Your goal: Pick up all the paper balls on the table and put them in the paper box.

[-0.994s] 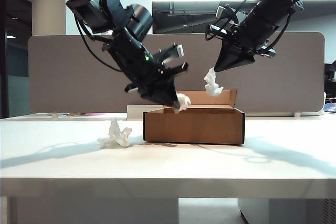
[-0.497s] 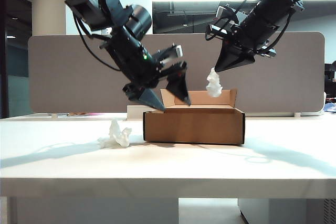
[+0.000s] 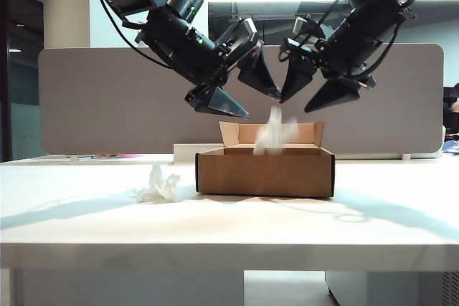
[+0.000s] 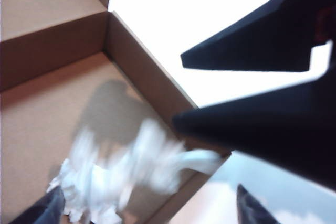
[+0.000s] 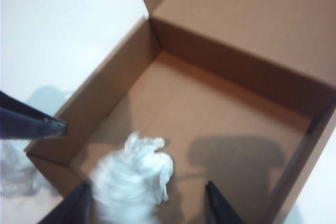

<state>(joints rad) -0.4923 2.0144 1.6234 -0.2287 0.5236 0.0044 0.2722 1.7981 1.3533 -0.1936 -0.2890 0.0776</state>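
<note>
Released a moment ago, the crumpled white paper ball (image 3: 273,132) is dropping into the shallow brown cardboard box (image 3: 265,170), both the left gripper (image 3: 244,89) and right gripper (image 3: 315,87) now spread empty above it, so the left should descend squarely over the remaining wad (image 3: 159,185) on the white table (image 3: 229,223).

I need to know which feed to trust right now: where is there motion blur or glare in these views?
Exterior view: the falling white crumpled paper ball is smeared above the brown cardboard box; open left gripper and open right gripper look sharp. Left wrist view: the paper is streaked, the white table blown out. Right wrist view: the wad is blurred, the picture soft.
</note>
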